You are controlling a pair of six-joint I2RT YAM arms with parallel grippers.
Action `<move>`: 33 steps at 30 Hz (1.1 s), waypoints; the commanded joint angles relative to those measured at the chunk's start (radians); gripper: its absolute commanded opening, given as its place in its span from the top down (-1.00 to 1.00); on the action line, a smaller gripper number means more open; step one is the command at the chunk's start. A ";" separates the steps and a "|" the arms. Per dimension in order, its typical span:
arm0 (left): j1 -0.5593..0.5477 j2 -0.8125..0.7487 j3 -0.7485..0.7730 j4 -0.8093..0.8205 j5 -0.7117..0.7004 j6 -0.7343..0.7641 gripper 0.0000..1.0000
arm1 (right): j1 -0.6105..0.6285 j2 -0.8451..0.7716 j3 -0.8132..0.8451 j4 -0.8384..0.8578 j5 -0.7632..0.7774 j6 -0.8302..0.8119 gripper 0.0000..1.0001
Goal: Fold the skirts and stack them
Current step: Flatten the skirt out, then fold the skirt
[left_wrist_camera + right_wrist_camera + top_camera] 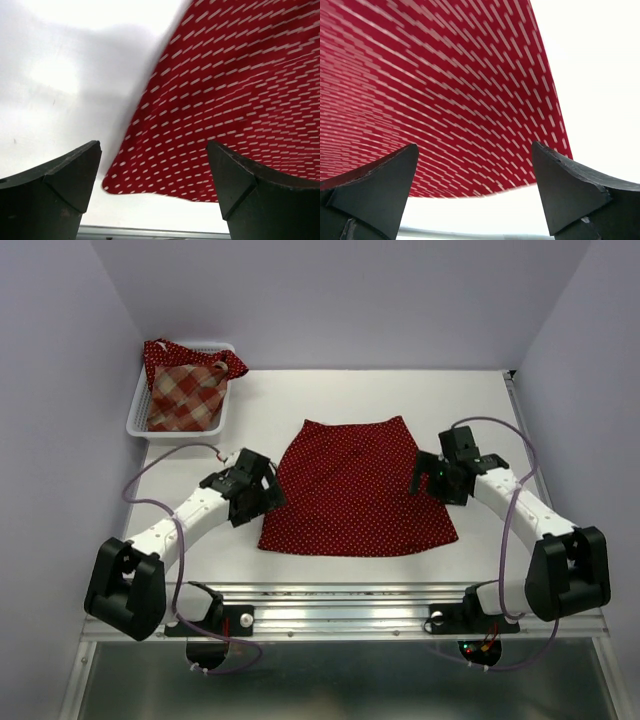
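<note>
Top view first: got a dark red polka-dot skirt [355,490] spread flat mid-worktop [480,410], waist toward the far side. Back left, a white mesh basket [137,422] holding a folded-looking plaid skirt [185,398], plus another dotted red skirt [160,352] bunched along the basket's far rim. Left end effector [262,490] sitting at the flat skirt's left edge, right end effector [432,475] at its right edge.

Left wrist: fingers [55,180] spread wide, gripping nothing, with the polka-dot skirt's hem corner and bare worktop below. No contact with the cloth.

Right wrist: same deal, fingers [570,190] wide apart and holding nothing, over the skirt's other hem corner.
</note>
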 commanded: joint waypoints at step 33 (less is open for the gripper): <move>0.120 1.165 1.329 0.080 0.199 0.375 -0.97 | -0.004 0.858 0.795 0.268 -0.149 -0.170 -1.00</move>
